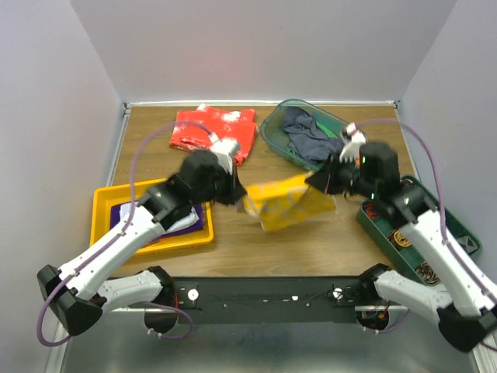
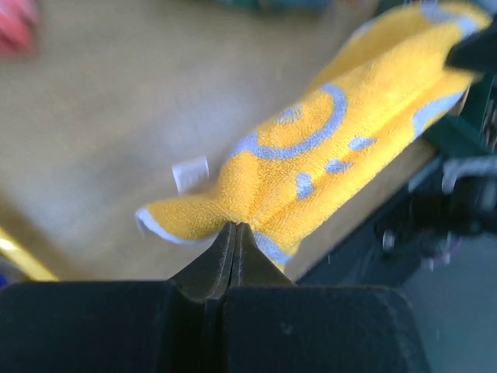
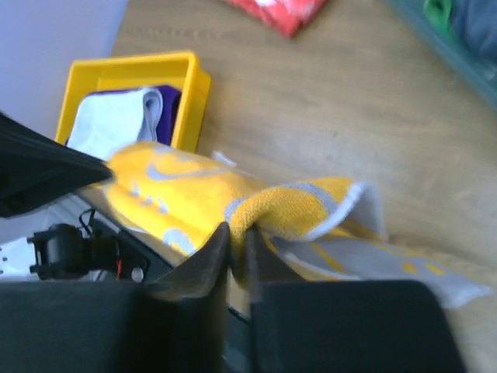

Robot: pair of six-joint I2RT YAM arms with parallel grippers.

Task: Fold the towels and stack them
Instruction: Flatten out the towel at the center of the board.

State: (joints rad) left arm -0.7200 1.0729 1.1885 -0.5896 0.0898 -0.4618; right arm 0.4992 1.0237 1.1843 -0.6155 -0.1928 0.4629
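Left jaws: closed tight on one corner of the yellow-and-grey towel (image 2: 342,148), nothing else between them. Right jaws: pinched on a rolled edge at the opposite end, a thin gap between the tips filled by the cloth.

The towel is stretched nearly taut between the two grips, clear of the table (image 1: 233,241) near its middle.

Handling, in my judgement: light, soft terry pile that sags and bunches, is not slippery and will not break. It is best taken at corners or along the hem, with both ends kept level so the fold falls square.

Markings: a small white tag (image 2: 190,172) on the hem, no writing legible. None found elsewhere.

Surroundings: white towel (image 3: 116,120) and purple towel (image 3: 172,105) in the yellow tray (image 3: 140,64); navy towel (image 1: 307,136) in the green bin (image 1: 272,140)
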